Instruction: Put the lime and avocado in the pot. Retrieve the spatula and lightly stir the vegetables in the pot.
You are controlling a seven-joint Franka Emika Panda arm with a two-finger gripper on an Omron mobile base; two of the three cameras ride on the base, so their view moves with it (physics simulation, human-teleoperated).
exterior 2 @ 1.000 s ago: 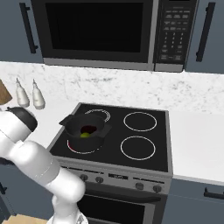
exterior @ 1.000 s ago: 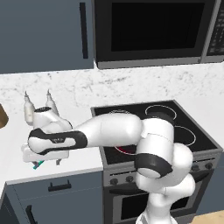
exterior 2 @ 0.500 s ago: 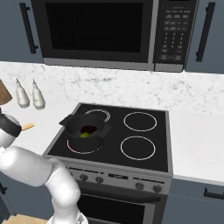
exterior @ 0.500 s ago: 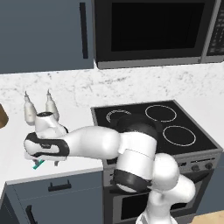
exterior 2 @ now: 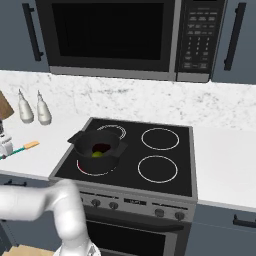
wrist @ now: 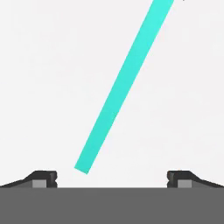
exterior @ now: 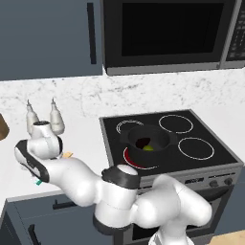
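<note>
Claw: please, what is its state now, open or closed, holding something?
Claw: open, holding nothing; the teal spatula handle lies between its fingertips, ungrasped.

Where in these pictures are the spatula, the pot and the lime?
spatula point(wrist: 120, 85): hand view, middle of the teal handle.
pot point(exterior 2: 116, 148): right base view, dark side wall.
lime point(exterior: 148, 148): left base view, its top, inside the pot.

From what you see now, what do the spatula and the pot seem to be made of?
The spatula: the handle looks like plastic or silicone, a flat, even teal with no shine; the tan blade may be wood, though it is too small to tell. The pot: probably dark coated metal, matte grey, without reflections. Both are rendered, so this is a guess.
</note>
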